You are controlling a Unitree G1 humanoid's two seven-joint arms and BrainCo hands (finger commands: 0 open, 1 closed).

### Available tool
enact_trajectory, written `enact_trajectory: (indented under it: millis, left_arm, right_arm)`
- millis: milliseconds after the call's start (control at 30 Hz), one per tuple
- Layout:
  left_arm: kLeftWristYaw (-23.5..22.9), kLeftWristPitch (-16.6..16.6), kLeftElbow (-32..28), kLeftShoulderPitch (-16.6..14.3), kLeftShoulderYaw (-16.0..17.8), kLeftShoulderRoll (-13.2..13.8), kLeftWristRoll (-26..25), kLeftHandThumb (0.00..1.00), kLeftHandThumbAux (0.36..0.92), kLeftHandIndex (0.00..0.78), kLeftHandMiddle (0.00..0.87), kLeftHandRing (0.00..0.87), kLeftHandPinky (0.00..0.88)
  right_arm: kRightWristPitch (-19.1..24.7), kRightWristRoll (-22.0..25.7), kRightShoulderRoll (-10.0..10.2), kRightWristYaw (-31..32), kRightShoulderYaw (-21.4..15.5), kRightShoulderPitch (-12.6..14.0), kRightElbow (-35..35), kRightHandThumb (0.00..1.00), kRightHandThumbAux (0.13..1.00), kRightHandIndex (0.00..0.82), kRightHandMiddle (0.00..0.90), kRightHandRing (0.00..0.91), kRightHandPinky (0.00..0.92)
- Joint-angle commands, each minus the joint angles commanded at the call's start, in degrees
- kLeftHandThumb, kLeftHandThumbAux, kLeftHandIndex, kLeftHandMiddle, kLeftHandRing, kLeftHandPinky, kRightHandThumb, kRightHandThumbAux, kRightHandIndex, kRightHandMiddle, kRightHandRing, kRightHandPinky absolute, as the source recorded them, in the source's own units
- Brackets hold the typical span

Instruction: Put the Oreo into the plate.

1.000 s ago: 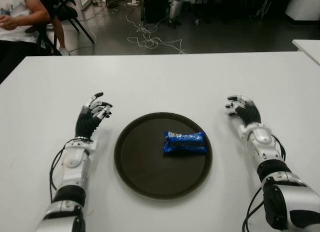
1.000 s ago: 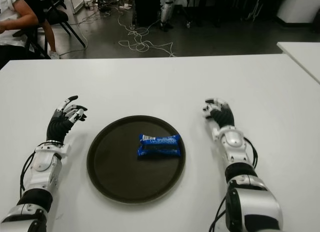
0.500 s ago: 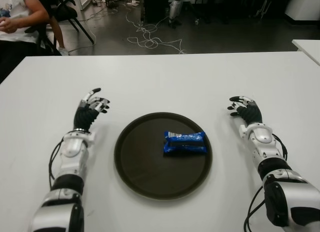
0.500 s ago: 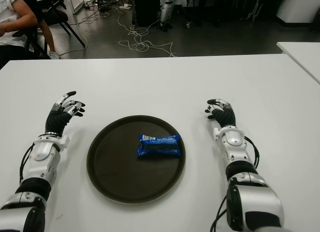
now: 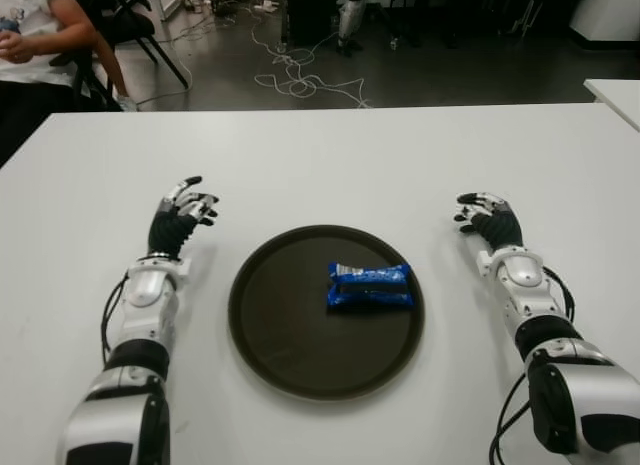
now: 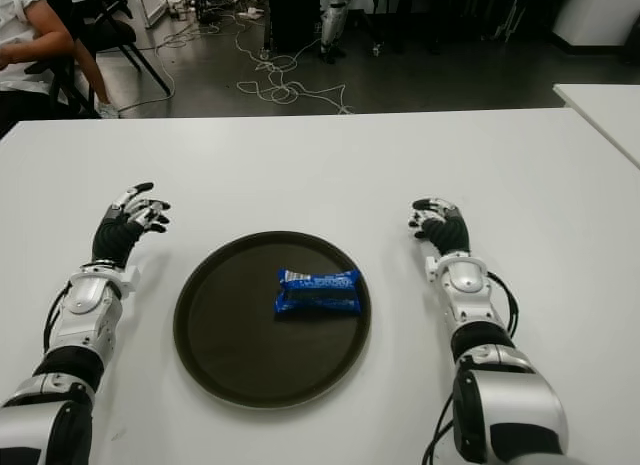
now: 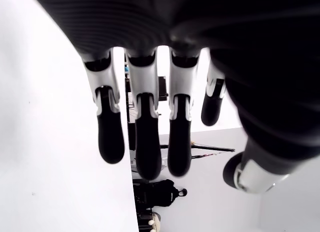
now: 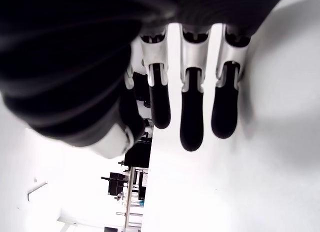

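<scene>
Both of our hands flank the plate and neither one holds anything. Our left hand [image 5: 178, 223] shows at the middle left of the frame, left of the plate, its fingers [image 7: 110, 142] loosely extended and empty. Our right hand [image 5: 488, 223] shows at the middle right, on the other side of the plate, fingers [image 8: 192, 124] likewise relaxed and bare.

Between them, just below the frame's centre, the round dark plate [image 5: 275, 330] lies on the white table [image 5: 330, 165]. We see the Oreo [image 5: 370, 286] — a blue packet — lying flat inside the plate, toward its upper right part, well apart from either hand.

At the upper left corner a seated person [image 5: 35, 40] is partly in view, and cables [image 5: 300, 80] trail over the dark floor beyond the table's far edge.
</scene>
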Motion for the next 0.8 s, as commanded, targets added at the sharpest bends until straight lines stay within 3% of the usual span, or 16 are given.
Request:
enact_trajectory:
  millis: [200, 333, 800]
  left_arm:
    - [-0.18, -0.72, 0.82, -0.51, 0.74, -0.16, -0.23, 1.000, 0.638, 0.215, 0.400, 0.524, 0.482]
    - [-0.41, -2.15, 1.97, -0.96, 1.56, -0.18, -0.77, 1.000, 0.638, 0.215, 0.395, 0.525, 0.481]
    - [-0.25, -5.02, 1.72, 0.26, 1.39, -0.09, -0.16, 1.000, 0.637, 0.222, 0.402, 0.515, 0.464]
  right_arm:
    - [-3.77, -1.73, 0.54, -2.48, 1.37, 0.99, -1.96, 0.668, 0.729, 0.407, 0.403, 0.454, 0.473]
    - [-8.61, -4.56, 0.51, -5.83, 3.34, 2.93, -4.03, 0.671, 0.727, 0.407, 0.399, 0.442, 0.461]
    - [-19.94, -9.68, 0.60, -13.57, 6.17, 5.46, -4.73, 0.673, 0.726, 0.408, 0.416, 0.452, 0.464]
